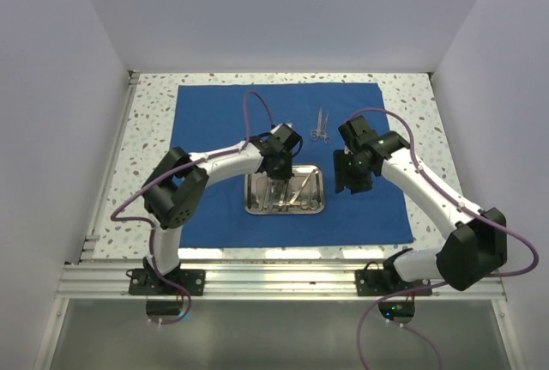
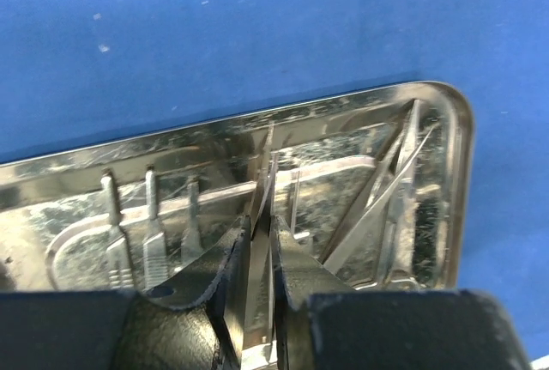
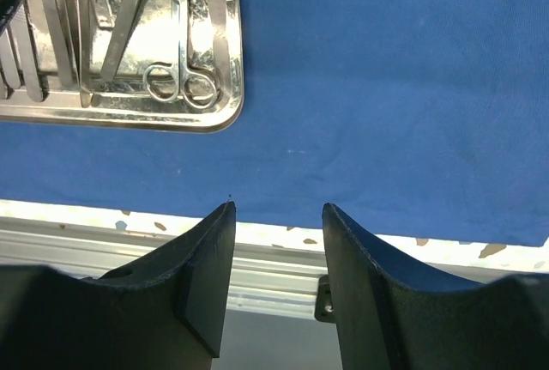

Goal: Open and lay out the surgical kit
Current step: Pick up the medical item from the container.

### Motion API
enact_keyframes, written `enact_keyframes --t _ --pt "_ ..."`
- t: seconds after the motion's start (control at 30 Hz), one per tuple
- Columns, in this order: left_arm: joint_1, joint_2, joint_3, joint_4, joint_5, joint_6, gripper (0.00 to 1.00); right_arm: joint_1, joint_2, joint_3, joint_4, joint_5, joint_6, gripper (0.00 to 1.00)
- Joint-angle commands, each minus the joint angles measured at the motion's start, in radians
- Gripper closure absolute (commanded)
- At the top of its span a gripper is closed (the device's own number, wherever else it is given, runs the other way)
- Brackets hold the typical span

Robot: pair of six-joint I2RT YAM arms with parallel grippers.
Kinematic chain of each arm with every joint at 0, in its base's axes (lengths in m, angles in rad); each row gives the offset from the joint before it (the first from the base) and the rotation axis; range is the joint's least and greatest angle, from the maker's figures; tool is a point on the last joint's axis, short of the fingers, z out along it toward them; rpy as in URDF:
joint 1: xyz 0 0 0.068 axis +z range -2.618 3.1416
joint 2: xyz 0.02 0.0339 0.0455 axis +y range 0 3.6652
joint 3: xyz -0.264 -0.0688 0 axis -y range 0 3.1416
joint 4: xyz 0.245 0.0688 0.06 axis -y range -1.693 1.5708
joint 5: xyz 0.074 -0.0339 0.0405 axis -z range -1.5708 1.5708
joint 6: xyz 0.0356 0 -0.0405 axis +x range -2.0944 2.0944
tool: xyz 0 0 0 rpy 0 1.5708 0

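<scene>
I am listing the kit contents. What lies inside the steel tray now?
Several slender silver instruments lie in the steel tray: a ring-handled instrument, tweezers and flat handles. The left gripper straddles one thin piece; its fingers cover that part of the floor.

Light was bright, even, from overhead; faint shadows lay on the cloth (image 1: 214,112). The tray (image 2: 343,106) gave strong glare and smeared reflections. Left fingers (image 2: 202,275) and the instrument (image 2: 257,318) between them were blurred close up. Right fingers (image 3: 202,284) were dark, soft-edged.
</scene>
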Motion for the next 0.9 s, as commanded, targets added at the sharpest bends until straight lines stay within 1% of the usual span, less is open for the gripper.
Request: enact_keyframes --t 0.0,0.17,0.23,0.37,0.4,0.5,0.53,0.6,0.63,0.73,0.87 --pt "-0.004 -0.004 0.024 -0.050 -0.049 -0.020 0.81 0.001 -0.001 0.017 -0.015 -0.003 -0.026 0.51" --pt "-0.004 -0.029 -0.019 -0.051 -0.074 -0.007 0.67 0.000 0.011 0.029 -0.010 -0.003 -0.028 0.51" --pt "-0.004 -0.018 -0.021 -0.054 -0.074 0.000 0.65 0.000 0.011 0.025 -0.012 -0.001 -0.026 0.52" --pt "-0.006 0.007 -0.019 -0.048 -0.060 0.006 0.66 0.000 0.002 0.012 -0.012 0.000 -0.023 0.52" --pt "-0.004 0.017 -0.018 -0.042 -0.054 0.008 0.67 0.000 -0.001 0.009 -0.012 0.002 -0.022 0.52" --pt "-0.006 0.034 -0.007 -0.042 -0.049 0.016 0.74 0.001 -0.001 0.005 -0.015 0.008 -0.020 0.52" --pt "-0.004 0.037 -0.004 -0.042 -0.048 0.020 0.81 0.000 -0.001 0.006 -0.015 0.011 -0.020 0.52" --pt "-0.006 0.040 0.012 -0.048 -0.042 0.029 0.89 0.000 0.002 0.009 -0.018 0.016 -0.020 0.53" --pt "-0.006 0.037 0.019 -0.051 -0.042 0.036 0.99 0.000 0.003 0.011 -0.018 0.016 -0.019 0.53" --pt "-0.004 0.021 0.057 -0.080 -0.048 0.054 1.00 0.000 0.005 0.015 -0.016 0.016 -0.014 0.53" --pt "-0.006 -0.027 0.166 -0.158 -0.080 0.074 1.00 0.000 0.007 0.028 -0.010 0.011 -0.008 0.53"
